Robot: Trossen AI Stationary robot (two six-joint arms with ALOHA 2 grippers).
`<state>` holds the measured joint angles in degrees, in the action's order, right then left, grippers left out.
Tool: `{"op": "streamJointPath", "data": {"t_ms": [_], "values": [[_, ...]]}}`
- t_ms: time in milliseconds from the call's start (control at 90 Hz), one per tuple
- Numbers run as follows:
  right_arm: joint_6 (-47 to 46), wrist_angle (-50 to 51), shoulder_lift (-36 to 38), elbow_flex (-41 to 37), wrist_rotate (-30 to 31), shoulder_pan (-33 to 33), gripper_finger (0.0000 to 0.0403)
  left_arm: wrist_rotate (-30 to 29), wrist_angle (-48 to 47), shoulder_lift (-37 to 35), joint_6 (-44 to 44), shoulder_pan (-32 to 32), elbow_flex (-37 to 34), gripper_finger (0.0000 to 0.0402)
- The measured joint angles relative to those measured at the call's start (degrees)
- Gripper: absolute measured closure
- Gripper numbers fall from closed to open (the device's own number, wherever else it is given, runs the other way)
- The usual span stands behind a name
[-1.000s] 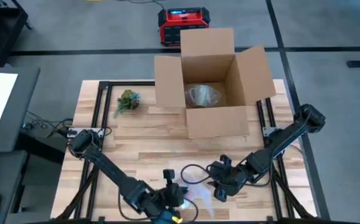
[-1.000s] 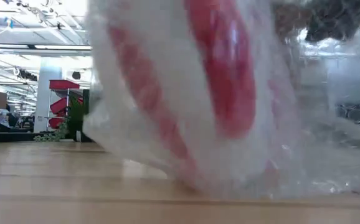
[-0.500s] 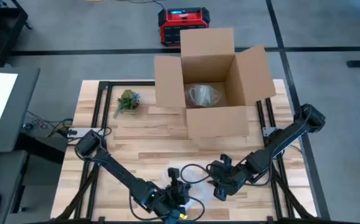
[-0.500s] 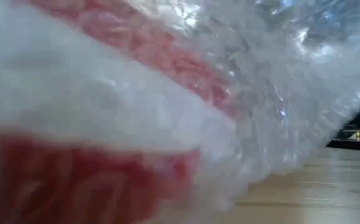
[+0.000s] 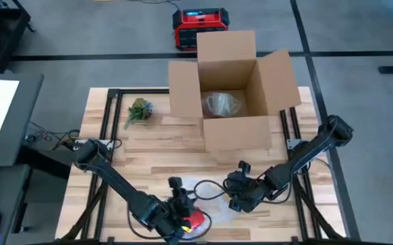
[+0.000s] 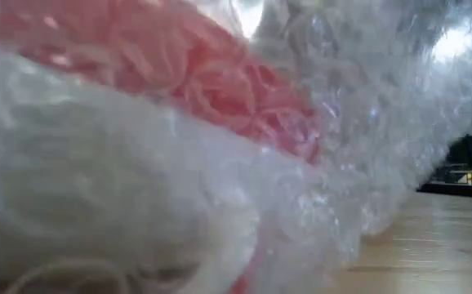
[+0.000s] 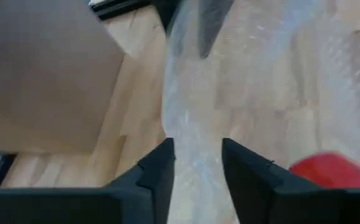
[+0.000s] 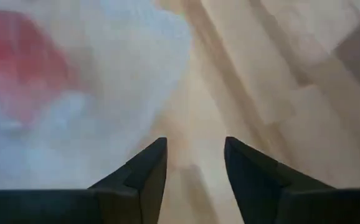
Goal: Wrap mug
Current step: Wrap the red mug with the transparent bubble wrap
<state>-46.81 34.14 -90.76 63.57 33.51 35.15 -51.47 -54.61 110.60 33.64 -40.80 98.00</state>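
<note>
Mug (image 5: 194, 221) lies near-edge in bubble wrap (image 7: 195, 130), left end effector (image 7: 197, 163) open over the wrap; right end effector (image 8: 194, 160) waits empty, moderately spread.

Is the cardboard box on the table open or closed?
Open. In the high view the cardboard box has its flaps spread outward, and a clear wrapped item lies inside.

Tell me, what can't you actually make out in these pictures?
- Mug: its shape and handle, blurred behind bubble wrap in every view.
- Low view: the wrap fills the frame, hiding both arms and most of the table.
- Clear object in the box: too small to identify from above.
</note>
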Motion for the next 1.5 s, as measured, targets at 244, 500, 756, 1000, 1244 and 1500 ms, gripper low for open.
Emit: {"op": "streamJointPath", "data": {"t_ms": [244,500,756,1000,1244,1500], "values": [[-4.11,6.16,3.7,0.0,9.31,1.33,0.0239,3.87,-13.95,-6.02,13.21,-6.21,0.0,0.0268],[9.2,-6.69,8.02,0.02,8.83,5.86,0.0246,7.43,-16.3,-4.92,34.56,-18.58,-1.43,0.0269],[41.25,-47.64,-1.29,0.23,-19.05,7.16,0.0245,6.17,2.38,1.39,44.33,-25.98,-10.72,0.0269],[45.25,-36.41,-15.26,14.25,-19.31,4.26,0.0206,4.53,9.2,8.39,43.57,-22.91,-13.27,0.0269],[47.13,-6.74,-28.79,35.89,-19.82,0.56,0.0114,2.96,10.67,11.03,38.53,-17.72,-13.27,0.0269],[48.45,5.34,-39.68,50.75,-19.85,-2.05,0.0079,1.95,19.33,11.26,23.04,-12.47,-13.27,0.0269]]}}
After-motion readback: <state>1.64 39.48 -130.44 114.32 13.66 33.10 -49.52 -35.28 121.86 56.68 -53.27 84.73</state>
